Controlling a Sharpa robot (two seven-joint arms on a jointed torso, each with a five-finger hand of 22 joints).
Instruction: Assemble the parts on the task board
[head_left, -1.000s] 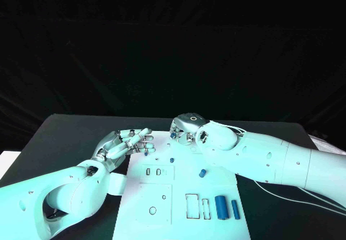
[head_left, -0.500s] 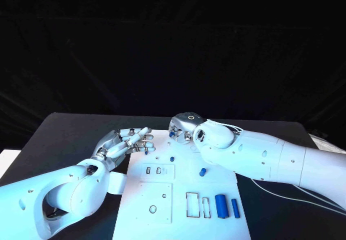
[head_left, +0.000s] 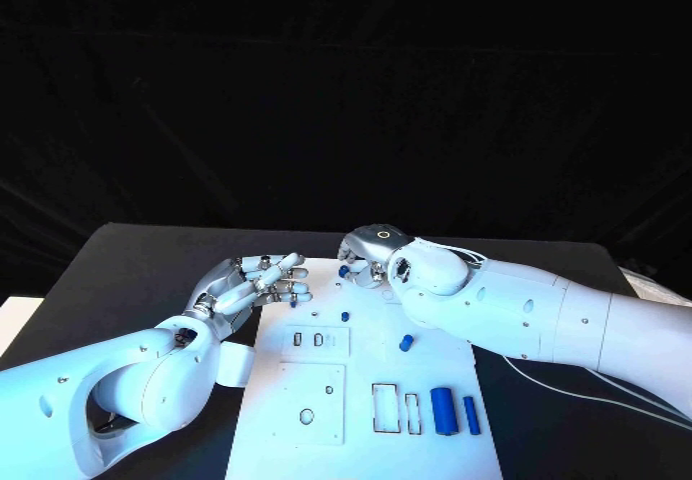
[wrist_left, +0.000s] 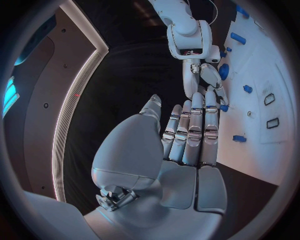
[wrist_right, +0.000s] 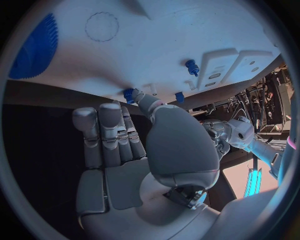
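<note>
- Left hand (head_left: 257, 283) at the board's (head_left: 361, 440) 10 o'clock corner, fingers straight and together, holding nothing.
- Right hand (head_left: 369, 256) at the board's 12 o'clock edge; grip unclear, a blue part (wrist_right: 129, 94) at its fingertip.
- Two blue cylinders (head_left: 454, 412) lie at 5 o'clock.

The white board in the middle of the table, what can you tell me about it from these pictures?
The task board is a flat white plate, plastic by the look of it, lying lengthwise on the black table. Its face has rectangular slots and round holes cut in it. Small blue parts lie on it or stand in it, two long ones side by side near the robot. The left hand hovers at its far left edge; the right hand is at its far end.
</note>
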